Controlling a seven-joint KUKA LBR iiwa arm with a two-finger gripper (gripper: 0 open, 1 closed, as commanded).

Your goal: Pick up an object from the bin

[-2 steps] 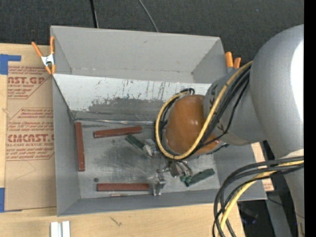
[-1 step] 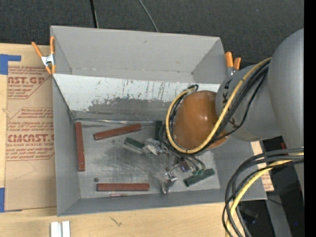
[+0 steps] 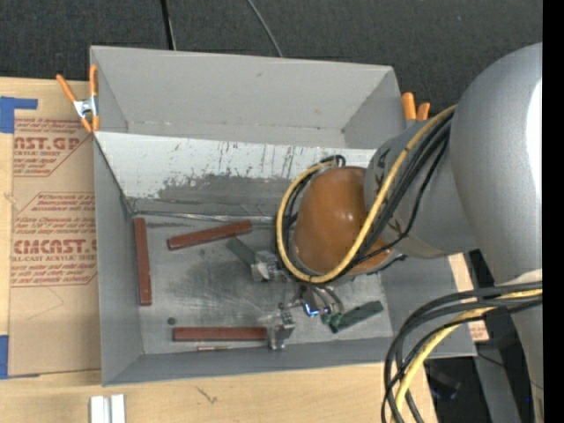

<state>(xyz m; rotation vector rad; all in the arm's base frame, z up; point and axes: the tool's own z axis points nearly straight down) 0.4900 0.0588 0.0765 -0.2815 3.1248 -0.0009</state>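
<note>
Sticks of reddish-brown colour, three in number, are seen lying flat on the floor of the grey metal bin (image 3: 238, 95). The left stick (image 3: 141, 261) is laid close along the left wall, running from the far side toward the near side. The slanted stick (image 3: 209, 234) is found on the far part of the floor, its left end near the left stick but apart from it. The near stick (image 3: 220, 333) is laid along the near wall, from left to right. A green piece (image 3: 355, 315), dark, narrow and tilted, is seen at the right of the floor, just beside the gripper.

The gripper (image 3: 273, 298) is placed low in the right half of the bin, under the orange cover (image 3: 330, 218) on the wrist, round which yellow-and-black cables (image 3: 284, 223) are looped. Its fingers (image 3: 261, 270) are spread wide. One tip is seen near the middle of the floor, just right of the slanted stick's right end. The other is seen at the right end of the near stick; whether it touches that end or stands just beside it cannot be told. Bare floor is seen in the gap between the tips, and the near stick, the thing closest to them, is left lying on the floor.

If any lettering is borne by the sticks or the green piece, it cannot be made out.
</note>
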